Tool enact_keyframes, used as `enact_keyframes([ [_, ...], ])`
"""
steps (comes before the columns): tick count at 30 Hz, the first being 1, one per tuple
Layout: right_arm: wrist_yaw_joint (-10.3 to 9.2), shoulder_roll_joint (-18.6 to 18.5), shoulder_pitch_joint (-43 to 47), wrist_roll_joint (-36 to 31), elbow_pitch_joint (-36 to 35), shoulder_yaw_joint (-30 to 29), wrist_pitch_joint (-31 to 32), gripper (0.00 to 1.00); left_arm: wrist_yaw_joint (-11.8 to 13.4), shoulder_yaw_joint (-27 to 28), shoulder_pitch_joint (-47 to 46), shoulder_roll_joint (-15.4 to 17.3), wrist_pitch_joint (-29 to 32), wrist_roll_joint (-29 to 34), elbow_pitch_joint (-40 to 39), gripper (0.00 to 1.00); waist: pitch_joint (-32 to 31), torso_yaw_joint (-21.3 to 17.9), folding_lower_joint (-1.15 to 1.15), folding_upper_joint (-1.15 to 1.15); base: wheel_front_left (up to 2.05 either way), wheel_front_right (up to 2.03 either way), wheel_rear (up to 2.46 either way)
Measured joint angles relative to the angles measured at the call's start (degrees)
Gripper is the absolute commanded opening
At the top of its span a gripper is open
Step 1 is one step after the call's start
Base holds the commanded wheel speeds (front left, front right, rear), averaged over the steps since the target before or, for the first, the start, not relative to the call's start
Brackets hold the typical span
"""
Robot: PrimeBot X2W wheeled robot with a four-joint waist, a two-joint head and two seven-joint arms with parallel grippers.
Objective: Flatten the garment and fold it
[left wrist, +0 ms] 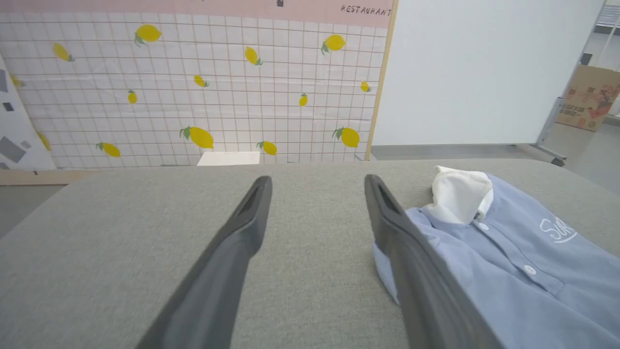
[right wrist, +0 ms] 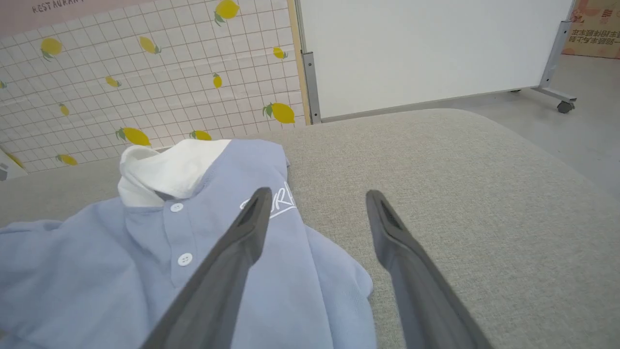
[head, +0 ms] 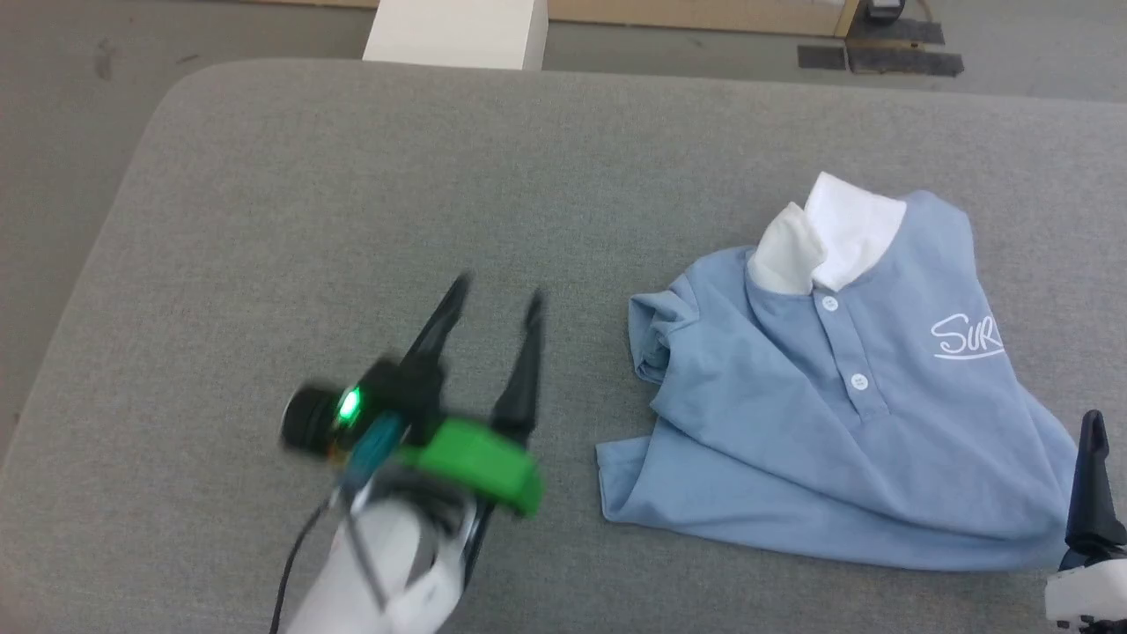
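Fingers of the left gripper (head: 498, 292) and the right gripper (right wrist: 318, 193) are spread apart, holding nothing, one on each side of the garment (head: 836, 414), which lies rumpled, front up, on the right part of the grey table (head: 352, 176).

My left gripper (head: 498, 292) sits lower left of centre in the head view, jaws spread wide; my right gripper (right wrist: 317, 195), at the lower right corner, gapes too.
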Motion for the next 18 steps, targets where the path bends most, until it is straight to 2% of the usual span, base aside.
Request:
enact_keyframes([
  [4,0.00,0.0,-0.6,-0.3,0.9,0.1,0.1,1.00,-3.5,-4.4,-13.2,-0.9,9.9,-0.4,4.4,1.00,1.6,0.3,0.00,0.00,0.00,0.00,0.00],
  [9,0.00,0.0,-1.5,-0.7,1.7,1.1,0.8,1.00,-4.1,-9.8,-23.4,-1.5,20.2,-6.1,12.1,1.00,3.6,0.5,0.00,0.00,0.00,0.00,0.00],
  [12,0.00,0.0,-2.1,-0.8,1.9,1.9,1.7,1.00,-1.7,-14.3,-27.0,-1.5,24.5,-12.4,15.7,1.00,4.6,0.2,0.00,0.00,0.00,0.00,0.00],
  [18,0.00,0.0,-2.9,-1.8,2.2,2.4,2.6,1.00,5.4,-22.5,-32.5,-1.6,28.3,-20.4,22.2,1.00,6.5,-1.1,0.00,0.00,0.00,0.00,0.00],
])
